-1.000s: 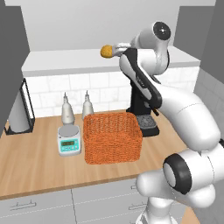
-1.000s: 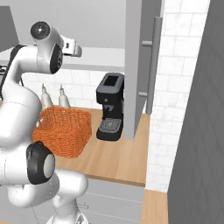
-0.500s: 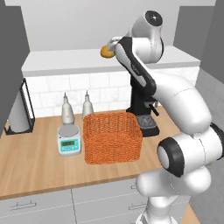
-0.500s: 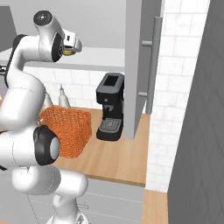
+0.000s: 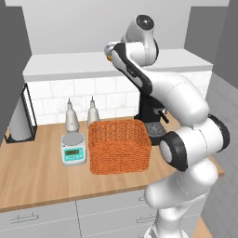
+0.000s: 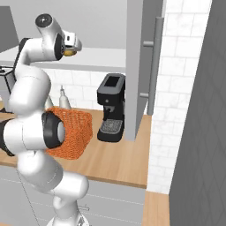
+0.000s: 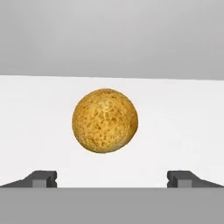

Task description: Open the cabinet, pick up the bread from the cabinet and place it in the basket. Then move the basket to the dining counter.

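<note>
Item, for your ledger: cabinet [image 6: 140, 66] open, bread [image 7: 105, 120] centre-frame in the hand view on its shelf, gripper [image 7: 112, 178] spread wide and holding nothing (grasp pending), basket [image 5: 119, 145] on the lower-centre counter, unfilled and unmoved.

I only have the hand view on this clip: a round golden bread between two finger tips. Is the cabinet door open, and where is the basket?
Observer: Yes. In the right base view the cabinet door stands swung out, edge-on, with its long bar handle facing the camera.
Operator: And the basket?
Observer: The basket sits on the wood counter below, between a digital scale and a black coffee machine.
Operator: Is anything in the basket yet?
Observer: Nothing shows inside it; the bread is on the white cabinet shelf.
Operator: Has the gripper taken it?
Observer: No. The gripper is open, its tips apart on either side of the bread.
</note>
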Robot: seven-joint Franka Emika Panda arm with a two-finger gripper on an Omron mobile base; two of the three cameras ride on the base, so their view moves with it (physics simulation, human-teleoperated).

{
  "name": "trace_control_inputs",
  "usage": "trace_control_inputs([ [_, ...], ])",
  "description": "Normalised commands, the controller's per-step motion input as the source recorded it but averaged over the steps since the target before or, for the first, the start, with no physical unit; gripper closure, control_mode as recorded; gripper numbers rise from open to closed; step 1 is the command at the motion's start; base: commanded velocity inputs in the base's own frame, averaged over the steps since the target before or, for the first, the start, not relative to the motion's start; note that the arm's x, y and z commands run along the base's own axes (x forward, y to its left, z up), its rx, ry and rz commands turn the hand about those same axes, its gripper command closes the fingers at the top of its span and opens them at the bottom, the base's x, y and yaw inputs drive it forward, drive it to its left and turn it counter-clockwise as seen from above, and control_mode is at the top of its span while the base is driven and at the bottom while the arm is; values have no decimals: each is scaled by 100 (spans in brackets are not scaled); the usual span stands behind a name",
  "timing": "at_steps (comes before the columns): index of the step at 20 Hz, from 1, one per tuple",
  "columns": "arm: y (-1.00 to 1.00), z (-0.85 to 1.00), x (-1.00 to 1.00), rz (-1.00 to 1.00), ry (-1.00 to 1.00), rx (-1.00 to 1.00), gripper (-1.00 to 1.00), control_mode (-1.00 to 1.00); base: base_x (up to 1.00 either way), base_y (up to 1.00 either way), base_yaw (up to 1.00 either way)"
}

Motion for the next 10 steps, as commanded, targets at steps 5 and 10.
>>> trace_control_inputs([
  [5,7,0,41,0,0,-5,-100,-100,0,0,0],
  [10,8,0,39,0,0,-3,-100,-100,0,0,0],
])
